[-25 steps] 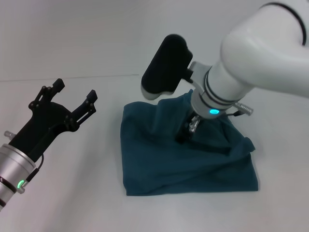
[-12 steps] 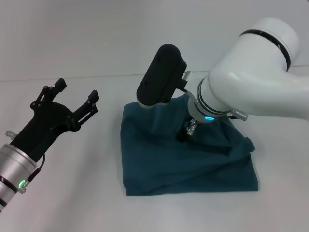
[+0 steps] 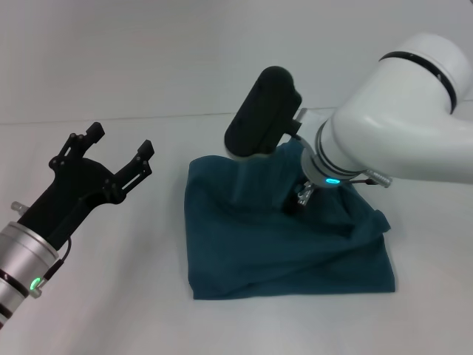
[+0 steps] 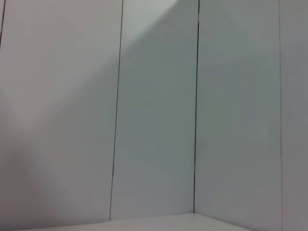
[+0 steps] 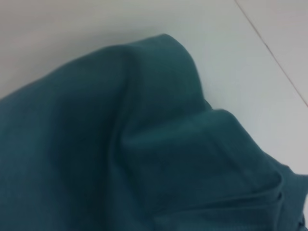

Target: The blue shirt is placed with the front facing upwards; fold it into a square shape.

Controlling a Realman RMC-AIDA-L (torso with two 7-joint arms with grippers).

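So your blue shirt (image 3: 288, 237) is sitting on the white bench (image 3: 133, 310), already folded down into a rough, lumpy square, a bit right of centre in the head view. No lettering shows, just plain teal cloth with creases, and the far edge is bunched up higher than the rest. Your right gripper (image 3: 295, 201) is down on that raised far part, right in the folds. The big white arm and the cloth hide its jaws, so you can't tell whether they're clenched or released. The right wrist view only gives you close-up teal folds (image 5: 144, 154) with some bench past them. Your left gripper (image 3: 118, 151) hovers off to the left, well apart from the shirt, jaws spread wide and grasping nothing. The left wrist view shows only a pale panelled wall (image 4: 154, 115).
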